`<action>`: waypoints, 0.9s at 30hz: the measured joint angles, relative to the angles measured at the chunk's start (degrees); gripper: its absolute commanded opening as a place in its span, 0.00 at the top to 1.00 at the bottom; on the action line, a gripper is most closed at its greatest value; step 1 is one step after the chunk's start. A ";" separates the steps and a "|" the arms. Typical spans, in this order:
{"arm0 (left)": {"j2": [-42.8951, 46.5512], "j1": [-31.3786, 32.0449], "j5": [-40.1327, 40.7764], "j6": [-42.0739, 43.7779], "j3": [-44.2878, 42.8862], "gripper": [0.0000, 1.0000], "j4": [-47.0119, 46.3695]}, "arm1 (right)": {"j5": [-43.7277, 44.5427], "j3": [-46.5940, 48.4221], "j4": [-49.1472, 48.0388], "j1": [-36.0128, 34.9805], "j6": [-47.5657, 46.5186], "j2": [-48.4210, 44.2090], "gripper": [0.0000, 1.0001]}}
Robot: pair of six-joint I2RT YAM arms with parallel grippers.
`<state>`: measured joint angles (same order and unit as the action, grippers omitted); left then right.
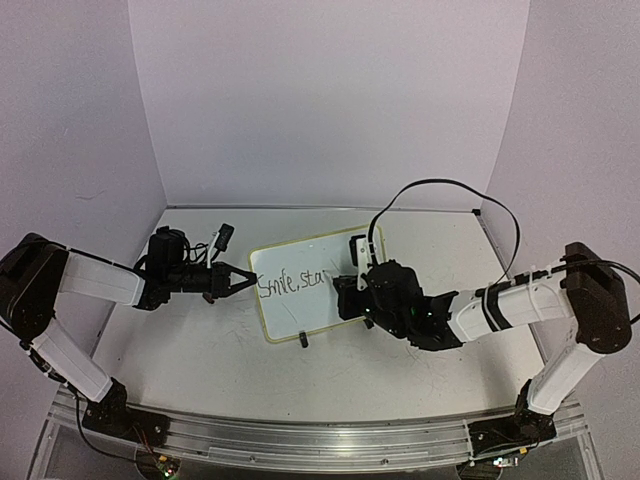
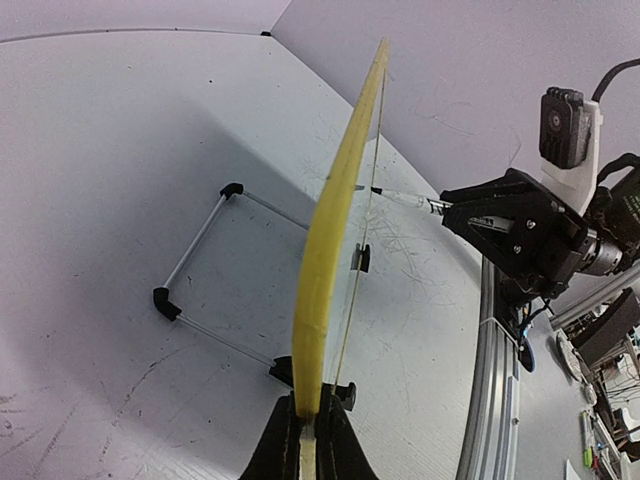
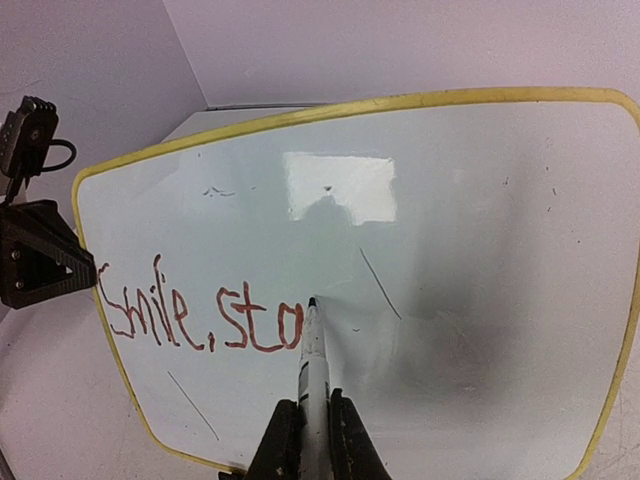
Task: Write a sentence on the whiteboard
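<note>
The whiteboard (image 1: 305,312) stands tilted on the table, white with a pale yellow rim (image 2: 335,215). My left gripper (image 1: 240,281) is shut on its left edge, the jaws pinching the rim (image 2: 308,405). A dark handwritten sentence (image 3: 200,315) on the whiteboard (image 3: 470,240) reads "Smile, sto" in one line (image 1: 292,282). My right gripper (image 3: 313,405) is shut on a white marker (image 3: 312,355), whose dark tip touches the board just right of the last letter. In the left wrist view the marker (image 2: 400,196) meets the board's face from the right gripper (image 2: 500,215).
A wire stand with black feet (image 2: 200,260) props the board from behind. Faint thin stray lines (image 3: 380,283) mark the board. An aluminium rail (image 1: 320,440) runs along the near table edge. Purple walls (image 1: 320,100) enclose the back and sides. A black cable (image 1: 450,185) loops above the right arm.
</note>
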<state>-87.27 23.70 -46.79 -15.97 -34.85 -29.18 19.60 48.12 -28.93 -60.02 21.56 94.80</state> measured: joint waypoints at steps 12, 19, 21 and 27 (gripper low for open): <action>0.01 0.00 0.02 0.03 -0.07 1.00 0.17 | 0.17 -0.01 0.31 -0.01 0.75 0.79 1.00; 0.01 0.00 0.03 0.04 -0.07 1.00 0.18 | 0.11 -0.62 0.41 -0.16 1.99 0.79 1.00; 0.01 0.00 0.03 0.04 -0.07 1.00 0.18 | 0.06 -0.91 0.50 -0.28 2.37 0.79 1.00; 0.01 0.00 0.03 0.04 -0.07 1.00 0.17 | 0.07 -1.82 0.69 -0.59 3.17 0.74 1.00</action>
<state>-87.26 23.70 -46.76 -15.92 -34.92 -29.02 19.67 46.30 -28.25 -60.60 24.74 95.54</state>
